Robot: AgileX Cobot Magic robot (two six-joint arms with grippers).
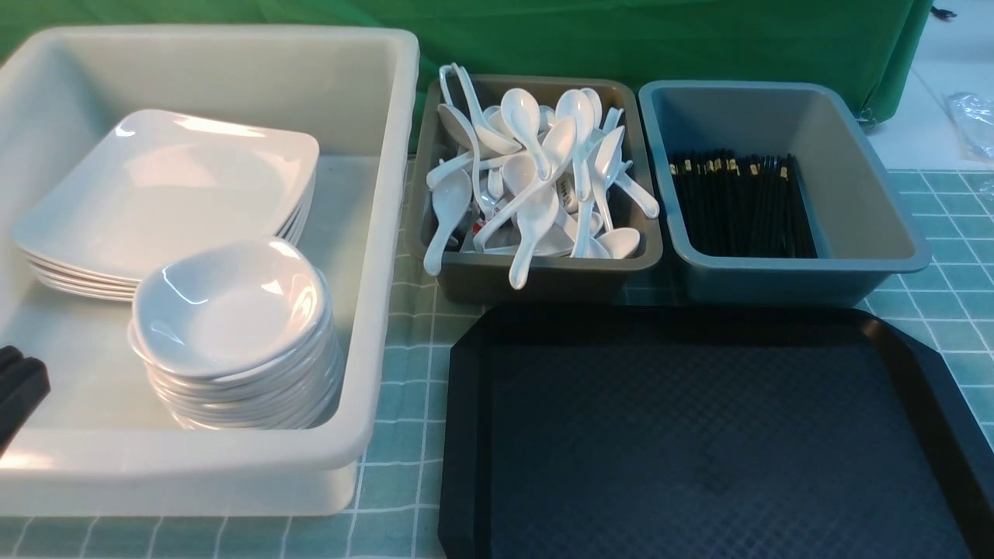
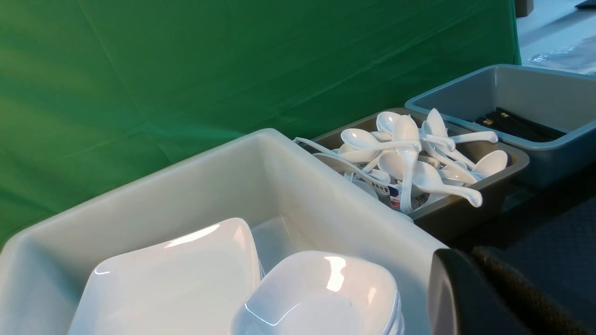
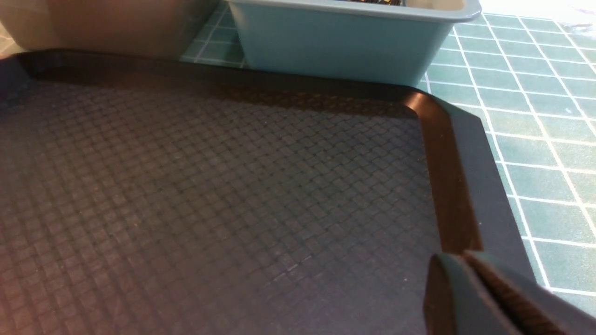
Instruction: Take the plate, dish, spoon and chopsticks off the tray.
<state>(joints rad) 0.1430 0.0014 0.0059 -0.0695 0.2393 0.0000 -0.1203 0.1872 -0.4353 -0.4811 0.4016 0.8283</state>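
The black tray (image 1: pixel 699 435) lies at the front right with nothing on its diamond-textured floor (image 3: pixel 209 186). A stack of white square plates (image 1: pixel 171 194) sits in the white tub (image 1: pixel 388 233), and a stack of small white dishes (image 1: pixel 225 307) stands in front of it. White spoons (image 1: pixel 536 178) are heaped in the brown-grey tub (image 1: pixel 543 272). Black chopsticks (image 1: pixel 738 202) lie in the blue-grey tub (image 1: pixel 854 194). My left gripper (image 1: pixel 23 369) is shut and empty at the white tub's near left corner, beside the dishes (image 2: pixel 321 298). My right gripper (image 3: pixel 458 260) is empty and just starting to open over the tray's right rim.
The three tubs stand in a row behind and left of the tray on a teal checked cloth (image 1: pixel 404 404). A green backdrop (image 1: pixel 621 39) closes off the back. The blue-grey tub's wall (image 3: pixel 344 46) stands just past the tray's far edge.
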